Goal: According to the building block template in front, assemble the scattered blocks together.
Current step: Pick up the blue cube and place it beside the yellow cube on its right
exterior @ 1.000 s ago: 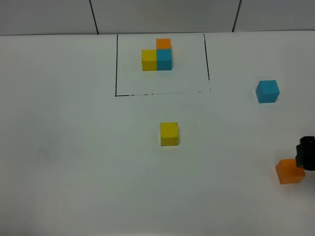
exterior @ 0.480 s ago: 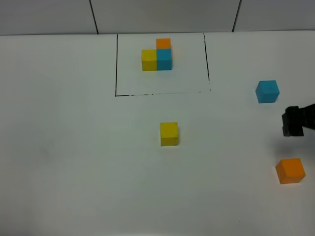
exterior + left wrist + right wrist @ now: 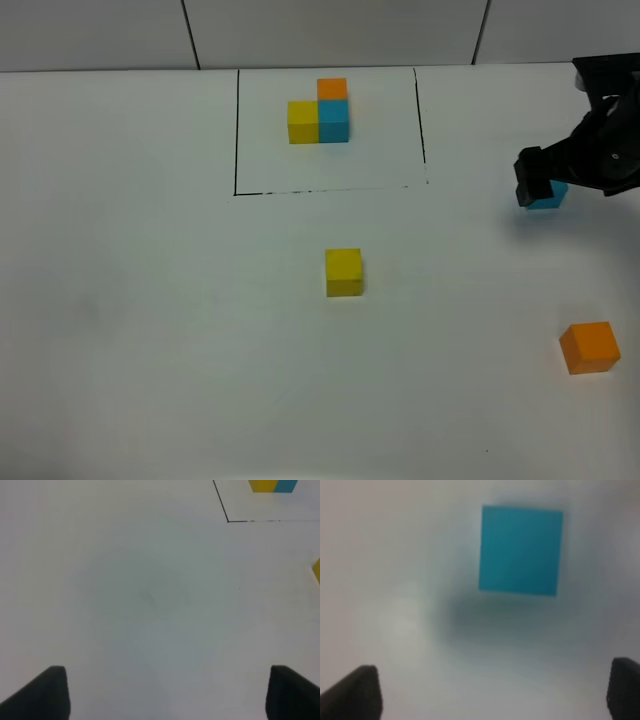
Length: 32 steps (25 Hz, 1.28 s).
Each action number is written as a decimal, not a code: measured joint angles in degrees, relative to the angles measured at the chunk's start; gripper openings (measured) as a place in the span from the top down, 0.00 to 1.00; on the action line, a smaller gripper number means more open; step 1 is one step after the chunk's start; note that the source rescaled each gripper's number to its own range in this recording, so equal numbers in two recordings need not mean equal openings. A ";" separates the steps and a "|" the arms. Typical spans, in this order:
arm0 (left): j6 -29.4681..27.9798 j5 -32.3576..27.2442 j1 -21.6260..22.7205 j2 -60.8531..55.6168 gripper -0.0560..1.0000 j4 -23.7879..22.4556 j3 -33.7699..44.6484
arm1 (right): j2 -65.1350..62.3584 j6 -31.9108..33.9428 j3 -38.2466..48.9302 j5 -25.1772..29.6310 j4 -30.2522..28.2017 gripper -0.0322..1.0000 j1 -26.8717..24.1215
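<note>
The building block template [image 3: 320,112], a joined yellow, blue and orange cluster, sits inside a black drawn rectangle at the back centre; its near edge shows in the left wrist view [image 3: 272,485]. Of the scattered blocks, the yellow cube [image 3: 343,272] lies mid-table and the orange cube [image 3: 589,347] at the front right. The blue cube [image 3: 550,197] lies at the right, partly covered by my right gripper [image 3: 535,183]. In the right wrist view the blue cube [image 3: 521,550] lies ahead of the open right gripper [image 3: 490,695], untouched. My left gripper [image 3: 167,695] is open over bare table.
The white table [image 3: 150,300] runs back to a grey panelled wall [image 3: 330,30]. A corner of the black rectangle [image 3: 227,520] and a sliver of the yellow cube [image 3: 317,571] show in the left wrist view.
My right gripper has left the orange cube at the front right and travelled toward the back, arriving over the blue cube. No cube has moved.
</note>
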<state>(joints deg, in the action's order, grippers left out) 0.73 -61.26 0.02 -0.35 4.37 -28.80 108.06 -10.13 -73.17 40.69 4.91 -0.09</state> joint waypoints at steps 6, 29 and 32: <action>0.00 0.00 0.00 0.00 0.30 0.00 0.00 | 6.12 -0.24 -7.26 0.31 0.05 0.17 1.12; 0.06 0.00 0.00 0.00 0.30 0.00 0.00 | 18.65 -0.72 -16.73 4.32 -1.98 0.24 -2.46; 0.06 0.00 0.00 0.00 0.30 0.00 0.00 | 18.65 -0.96 -16.73 4.23 -1.21 0.41 -2.41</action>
<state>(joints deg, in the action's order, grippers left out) 0.79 -61.26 0.02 -0.35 4.37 -28.80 126.71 -11.10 -89.91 44.92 3.69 -2.50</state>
